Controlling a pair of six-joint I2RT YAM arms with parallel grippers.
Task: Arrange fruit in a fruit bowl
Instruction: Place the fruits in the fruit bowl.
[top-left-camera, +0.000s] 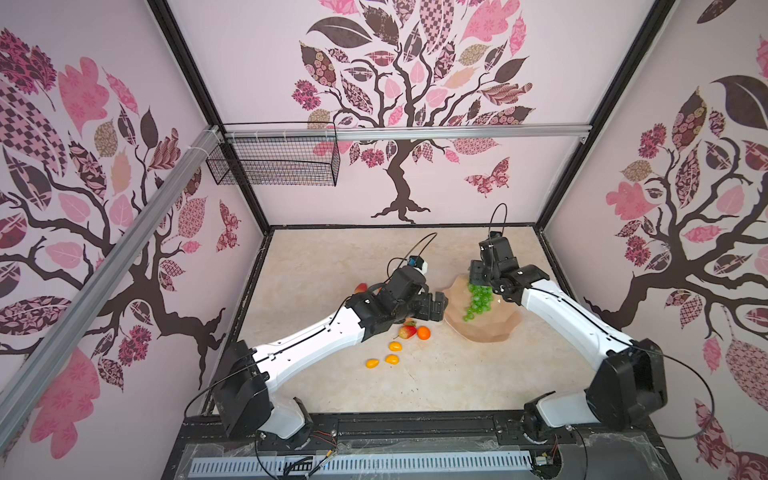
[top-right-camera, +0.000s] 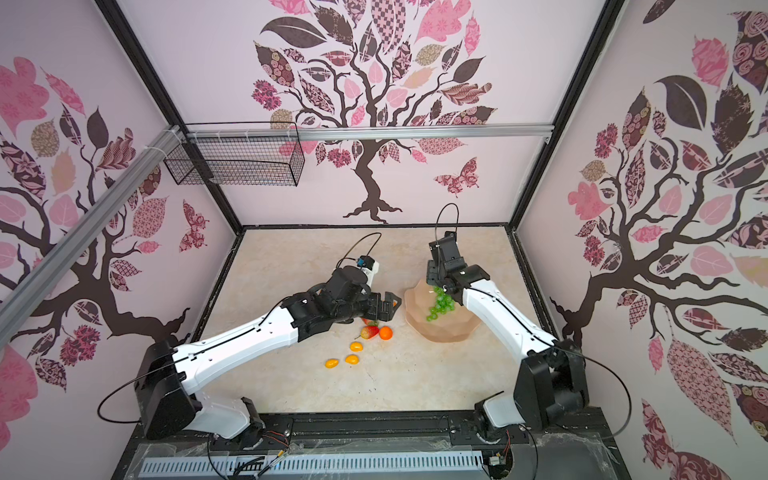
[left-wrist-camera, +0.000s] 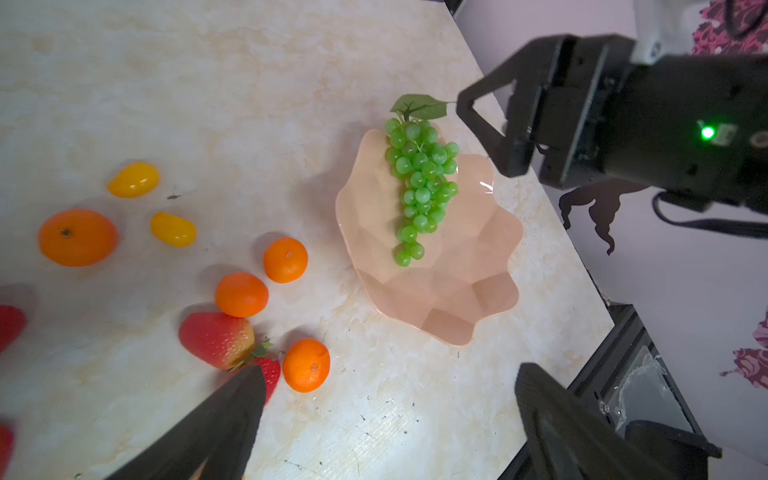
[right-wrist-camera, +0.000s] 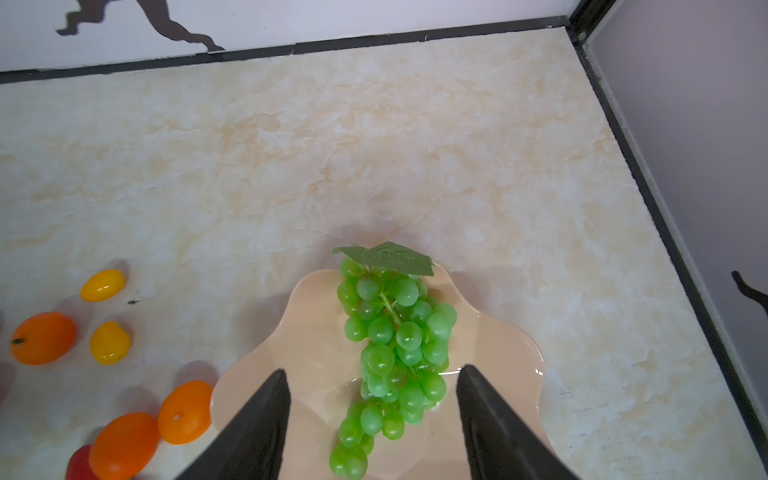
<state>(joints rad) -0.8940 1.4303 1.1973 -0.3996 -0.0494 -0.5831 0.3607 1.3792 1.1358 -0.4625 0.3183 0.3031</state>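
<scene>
Item: fruit bowl (top-left-camera: 494, 332) holding one grape bunch (top-left-camera: 480, 301); remaining fruit loose on bench (top-left-camera: 332, 257).

Detail: peach scalloped bowl stands right of centre. The bunch lies lengthwise inside it, leaf end at the far rim. Right gripper (right-wrist-camera: 372, 372) hovers over the bunch, jaws spread wide to either side, holding nothing. Left gripper (left-wrist-camera: 390, 378) likewise spread and empty, above the bench just beside the bowl. Outside the bowl, to its left: tangerines (left-wrist-camera: 285, 260), strawberries (left-wrist-camera: 216, 338) and yellow ovals (left-wrist-camera: 173, 229), loosely clustered, some hidden under the left arm in both top views.
</scene>
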